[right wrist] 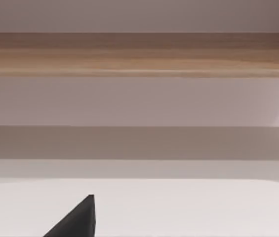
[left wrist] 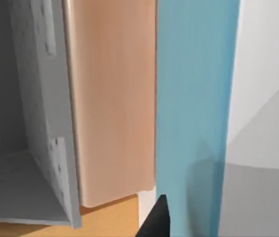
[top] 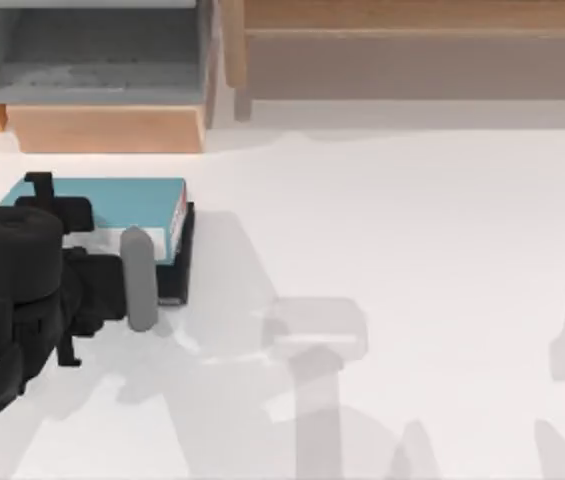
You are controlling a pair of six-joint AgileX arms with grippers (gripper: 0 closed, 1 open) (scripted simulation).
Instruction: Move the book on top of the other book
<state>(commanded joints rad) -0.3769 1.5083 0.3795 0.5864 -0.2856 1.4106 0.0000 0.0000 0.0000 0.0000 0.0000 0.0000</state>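
Observation:
The teal-blue book (top: 112, 205) lies over the black other book (top: 178, 272), whose dark edge shows along the teal book's right and near sides. I cannot tell whether the two touch. The teal book's white page edge with a red mark faces right. My left gripper (top: 40, 192) is at the teal book's left end, open. In the left wrist view the teal cover (left wrist: 193, 98) runs right beside one black fingertip (left wrist: 156, 219); the other finger is hidden. My right gripper (right wrist: 80, 219) is parked off to the right.
A grey open cabinet (top: 92, 55) with wooden sides (top: 102, 128) stands just behind the books at the back left. A long wooden shelf (top: 412, 20) spans the back right. White tabletop (top: 412, 250) stretches to the right of the books.

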